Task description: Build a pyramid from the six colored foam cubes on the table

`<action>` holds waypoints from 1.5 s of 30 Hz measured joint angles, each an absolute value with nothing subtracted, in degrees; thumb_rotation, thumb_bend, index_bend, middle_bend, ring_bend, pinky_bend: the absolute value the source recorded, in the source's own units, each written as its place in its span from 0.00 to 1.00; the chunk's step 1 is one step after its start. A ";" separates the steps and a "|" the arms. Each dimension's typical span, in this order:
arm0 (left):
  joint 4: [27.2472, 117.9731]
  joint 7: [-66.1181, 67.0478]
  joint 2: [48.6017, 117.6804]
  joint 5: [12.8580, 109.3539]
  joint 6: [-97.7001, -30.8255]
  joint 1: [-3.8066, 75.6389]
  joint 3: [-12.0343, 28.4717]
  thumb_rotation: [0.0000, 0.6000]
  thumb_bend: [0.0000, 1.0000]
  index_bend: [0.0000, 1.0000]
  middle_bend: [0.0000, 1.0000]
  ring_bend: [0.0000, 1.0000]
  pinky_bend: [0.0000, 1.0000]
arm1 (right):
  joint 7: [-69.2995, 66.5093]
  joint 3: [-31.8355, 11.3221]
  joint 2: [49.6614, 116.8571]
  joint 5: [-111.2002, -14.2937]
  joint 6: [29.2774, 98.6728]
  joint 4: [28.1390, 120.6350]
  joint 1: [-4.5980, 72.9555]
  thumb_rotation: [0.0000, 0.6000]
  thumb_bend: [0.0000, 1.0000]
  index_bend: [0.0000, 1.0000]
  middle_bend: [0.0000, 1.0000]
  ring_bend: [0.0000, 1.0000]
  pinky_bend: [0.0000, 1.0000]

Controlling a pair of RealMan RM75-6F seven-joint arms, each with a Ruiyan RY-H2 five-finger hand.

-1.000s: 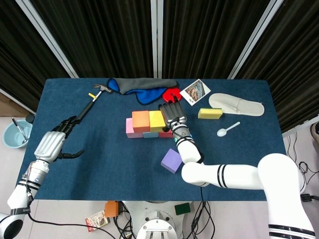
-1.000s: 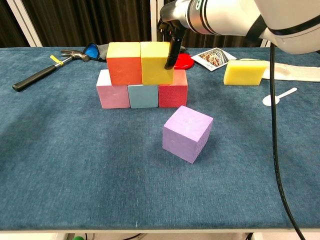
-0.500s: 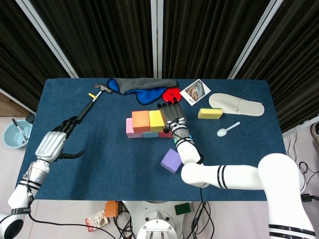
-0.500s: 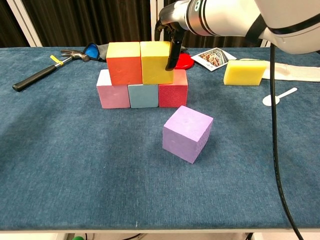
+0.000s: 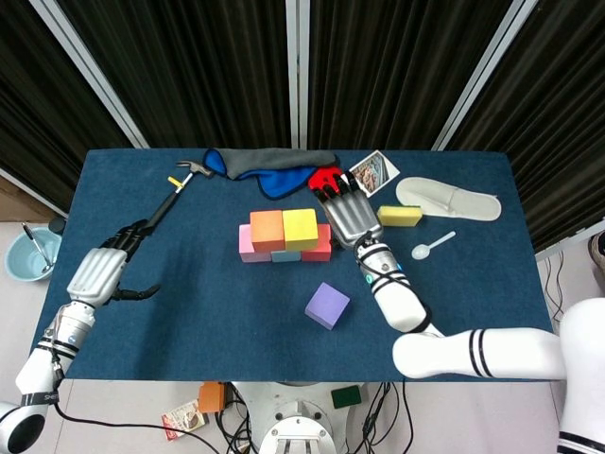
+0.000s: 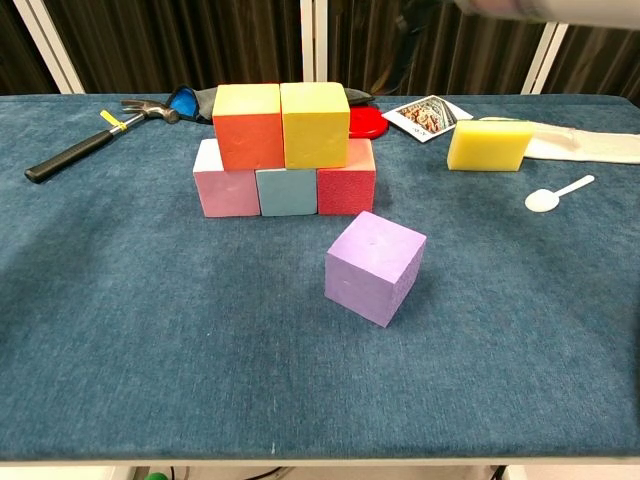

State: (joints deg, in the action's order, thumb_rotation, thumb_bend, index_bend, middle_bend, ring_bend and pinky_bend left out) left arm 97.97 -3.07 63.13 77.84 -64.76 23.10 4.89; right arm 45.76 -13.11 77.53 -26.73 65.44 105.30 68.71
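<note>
Your right hand [image 5: 348, 216], silver-grey back with black fingers, your left hand [image 5: 102, 270] built alike, both on glossy white arms ringed with black bands.

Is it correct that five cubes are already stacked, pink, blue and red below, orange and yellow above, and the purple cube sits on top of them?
Not quite. The purple cube is not on top; the chest view shows it lying on the table in front of the stack, apart from it. The rest holds: pink cube, blue cube and red cube below, orange cube and yellow cube above.
</note>
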 measured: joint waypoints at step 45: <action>99.75 -5.61 62.10 76.73 -64.53 22.03 4.67 0.76 0.16 0.08 0.03 0.06 0.21 | 21.61 2.52 80.69 -90.84 45.76 86.51 57.03 1.00 0.29 0.53 0.35 0.20 0.26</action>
State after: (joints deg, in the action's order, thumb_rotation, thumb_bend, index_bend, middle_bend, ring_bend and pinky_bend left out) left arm 99.75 -5.61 62.10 76.73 -64.53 22.03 4.67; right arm 21.61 2.52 80.69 -90.84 45.76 86.51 57.03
